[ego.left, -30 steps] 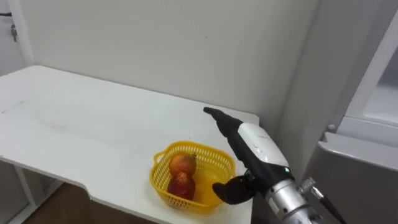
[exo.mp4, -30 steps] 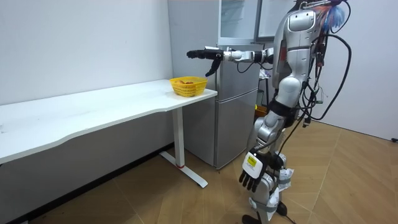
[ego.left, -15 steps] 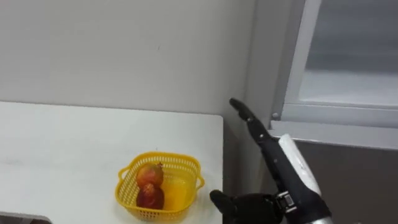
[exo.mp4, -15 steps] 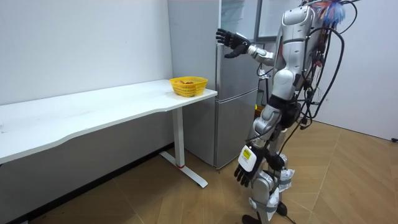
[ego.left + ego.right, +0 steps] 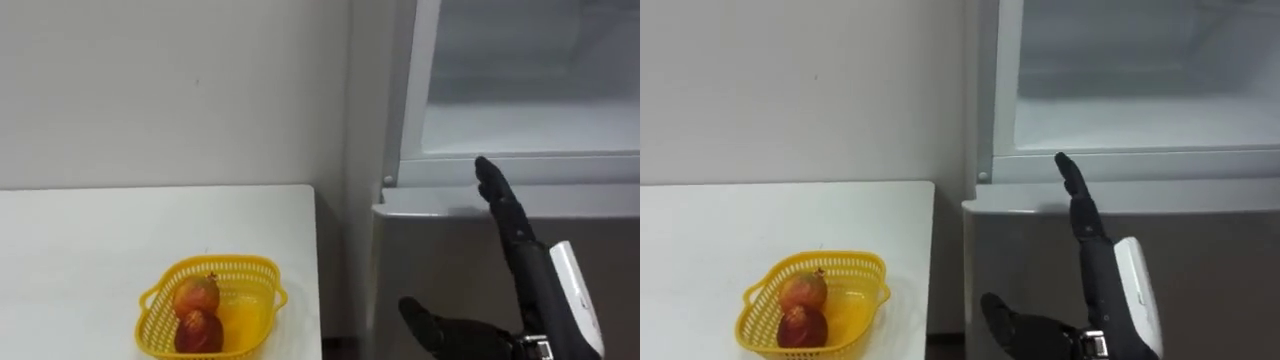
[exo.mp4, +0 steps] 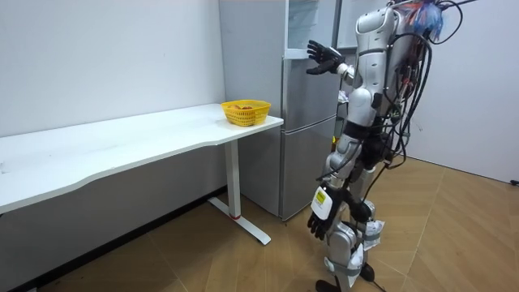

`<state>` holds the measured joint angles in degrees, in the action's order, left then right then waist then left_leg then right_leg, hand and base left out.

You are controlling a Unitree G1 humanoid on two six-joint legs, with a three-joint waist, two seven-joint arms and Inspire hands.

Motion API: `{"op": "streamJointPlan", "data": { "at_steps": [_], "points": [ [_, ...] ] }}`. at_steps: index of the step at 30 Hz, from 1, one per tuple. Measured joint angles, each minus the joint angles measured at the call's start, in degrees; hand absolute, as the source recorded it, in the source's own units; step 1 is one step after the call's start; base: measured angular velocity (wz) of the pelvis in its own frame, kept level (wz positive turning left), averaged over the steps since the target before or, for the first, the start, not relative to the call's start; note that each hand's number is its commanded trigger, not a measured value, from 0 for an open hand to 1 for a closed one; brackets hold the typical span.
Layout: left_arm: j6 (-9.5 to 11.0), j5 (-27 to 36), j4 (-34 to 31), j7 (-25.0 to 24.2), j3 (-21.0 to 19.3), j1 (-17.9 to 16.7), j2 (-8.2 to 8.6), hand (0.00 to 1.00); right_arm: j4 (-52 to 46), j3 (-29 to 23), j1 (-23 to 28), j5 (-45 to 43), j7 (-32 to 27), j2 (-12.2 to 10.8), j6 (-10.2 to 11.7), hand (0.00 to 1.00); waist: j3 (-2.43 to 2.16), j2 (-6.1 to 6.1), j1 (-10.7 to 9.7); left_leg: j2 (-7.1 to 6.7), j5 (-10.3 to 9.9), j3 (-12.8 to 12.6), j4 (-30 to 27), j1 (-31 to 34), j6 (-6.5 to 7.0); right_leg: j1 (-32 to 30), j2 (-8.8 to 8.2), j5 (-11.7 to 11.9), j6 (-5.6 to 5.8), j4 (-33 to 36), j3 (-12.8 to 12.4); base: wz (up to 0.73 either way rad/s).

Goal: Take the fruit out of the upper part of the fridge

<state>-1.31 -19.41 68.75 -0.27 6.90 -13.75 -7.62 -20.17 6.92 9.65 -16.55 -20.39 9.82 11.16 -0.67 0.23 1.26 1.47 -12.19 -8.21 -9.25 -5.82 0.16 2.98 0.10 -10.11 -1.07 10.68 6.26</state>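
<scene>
right robot hand [image 5: 527, 268]: released, fingers straight, before open upper fridge [image 5: 530, 120]; advised: reach in level, above its lower edge.

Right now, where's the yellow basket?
The yellow basket sits lower left in the eye views, on the white table near its edge beside the fridge.

Basket [image 5: 240, 262] recorded as yellow, latticed; two fruits [image 5: 197, 296] red-orange, possibly mottled. Table [image 5: 80, 250] white; fridge [image 5: 460, 260] grey; right hand [image 5: 522, 262] black, white-backed.
</scene>
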Motion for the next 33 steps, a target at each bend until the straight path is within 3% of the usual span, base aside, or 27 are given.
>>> {"op": "streamJointPlan", "data": {
  "at_steps": [4,8,15,20,25,33],
  "points": [
    [0.05,0.83,-0.13,0.03,0.01,-0.02,-0.25,0.0,0.38,-1.45,3.9,6.56,-0.8,-0.05,0.03,0.0,0.32,-0.69,-1.09,0.11,-0.1,-0.77,0.73,-0.45,-0.11,-0.1,0.13,-0.02,0.03,-0.09,-0.36,-0.04],
    [0.03,1.24,-0.21,0.16,0.04,-0.09,-0.31,0.0,1.72,-1.44,7.71,9.78,-1.09,-0.07,-0.02,0.0,0.32,-1.09,-1.34,0.18,-0.16,-1.55,0.94,-0.39,-0.14,-0.32,0.36,0.05,0.06,-0.01,-1.48,-0.12],
    [-0.13,1.47,-2.39,1.32,0.27,-1.12,-0.37,0.0,4.14,-1.63,10.01,14.69,-3.37,-0.06,-0.08,0.0,0.14,0.19,-3.33,0.17,-0.17,-2.08,0.94,0.12,-0.12,-1.02,0.38,0.26,0.12,0.12,-1.6,-0.03],
    [-0.46,4.31,-2.4,2.98,0.61,-1.64,-0.39,0.0,10.61,-3.34,9.97,19.47,-6.53,-0.05,-0.09,0.0,0.19,0.35,-4.6,0.18,-0.18,-2.06,0.91,0.13,-0.11,-1.0,0.35,0.24,0.14,-0.01,-1.5,0.0],
    [-0.52,5.48,-2.42,3.58,0.0,-1.96,-0.36,0.0,17.05,-6.71,11.76,31.41,-11.59,-0.25,-0.16,0.0,0.24,0.38,-5.26,0.15,-0.19,-1.96,0.89,0.09,-0.1,-1.08,0.31,0.21,0.17,-0.14,-1.5,0.01],
    [-0.98,5.45,-3.54,3.4,-1.08,-2.11,-0.28,0.0,24.04,-13.02,11.36,51.52,-14.38,-1.12,-0.3,0.0,0.39,-0.16,-6.11,0.02,-0.18,-1.9,0.49,0.11,-0.08,-1.05,0.1,-0.08,0.27,-0.09,-1.52,0.02]
  ]
}}
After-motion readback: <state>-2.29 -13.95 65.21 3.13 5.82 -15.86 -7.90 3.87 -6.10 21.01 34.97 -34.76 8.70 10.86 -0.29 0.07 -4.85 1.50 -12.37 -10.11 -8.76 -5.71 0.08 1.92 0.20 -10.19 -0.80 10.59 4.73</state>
